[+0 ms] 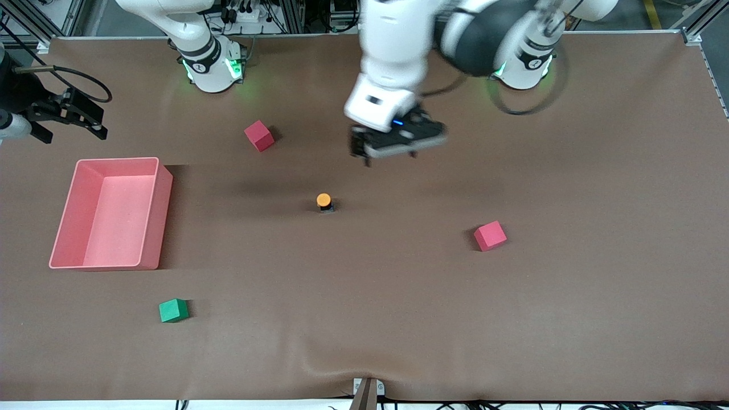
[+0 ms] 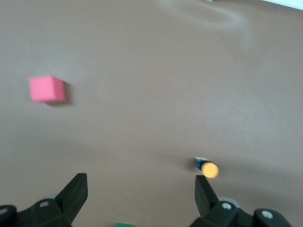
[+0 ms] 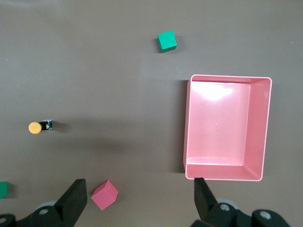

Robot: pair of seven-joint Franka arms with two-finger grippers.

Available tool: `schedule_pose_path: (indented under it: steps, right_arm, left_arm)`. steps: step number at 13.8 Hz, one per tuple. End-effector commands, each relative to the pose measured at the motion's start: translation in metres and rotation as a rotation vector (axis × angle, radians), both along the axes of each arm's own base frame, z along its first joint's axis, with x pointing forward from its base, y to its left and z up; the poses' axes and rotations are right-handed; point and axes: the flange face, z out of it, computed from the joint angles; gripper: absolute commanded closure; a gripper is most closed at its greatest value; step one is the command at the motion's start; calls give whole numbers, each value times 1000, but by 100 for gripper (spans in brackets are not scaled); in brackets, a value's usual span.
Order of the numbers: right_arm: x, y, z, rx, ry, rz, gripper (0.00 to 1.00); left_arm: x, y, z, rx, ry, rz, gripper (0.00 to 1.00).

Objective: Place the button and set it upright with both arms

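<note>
The button (image 1: 324,201), an orange cap on a small black body, stands cap-up on the brown table near its middle. It also shows in the left wrist view (image 2: 207,169) and the right wrist view (image 3: 39,126). My left gripper (image 1: 390,148) hangs open and empty over the table, toward the robots' bases from the button; in its own view (image 2: 141,178) the button lies just past one fingertip (image 2: 202,185). My right gripper (image 3: 139,187) is open and empty, high above the table, with a red cube (image 3: 104,194) far below between its fingers.
A pink bin (image 1: 160,196) stands toward the right arm's end. Two red cubes (image 1: 259,135) (image 1: 490,236) and a green cube (image 1: 172,310) lie on the table. Another green cube (image 3: 2,189) lies under the left gripper. A grey-white fixture (image 1: 62,111) juts in at the table's edge.
</note>
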Motion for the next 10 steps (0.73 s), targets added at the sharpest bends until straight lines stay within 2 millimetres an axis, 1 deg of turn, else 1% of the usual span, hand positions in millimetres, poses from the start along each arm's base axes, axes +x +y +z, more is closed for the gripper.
schedule_pose_path:
  steps: [1, 3, 4, 7, 8, 9, 10]
  right_arm:
    - [1, -1, 4, 1, 1, 3, 0]
    - [1, -1, 4, 1, -1, 3, 0]
    - [1, -1, 4, 1, 1, 3, 0]
    - [1, -1, 4, 1, -1, 3, 0]
    - [1, -1, 4, 1, 1, 3, 0]
    - [1, -1, 4, 1, 1, 4, 0]
    - [1, -1, 4, 1, 1, 4, 0]
  left_arm:
    - [27, 72, 17, 29, 49, -65, 0]
    - [44, 124, 23, 71, 97, -98, 0]
    - [48, 145, 30, 82, 105, -118, 0]
    - [61, 205, 43, 105, 135, -176, 0]
    - [67, 230, 49, 103, 132, -199, 0]
    - [73, 252, 50, 77, 141, -230, 0]
    - [79, 281, 57, 35, 138, -241, 0]
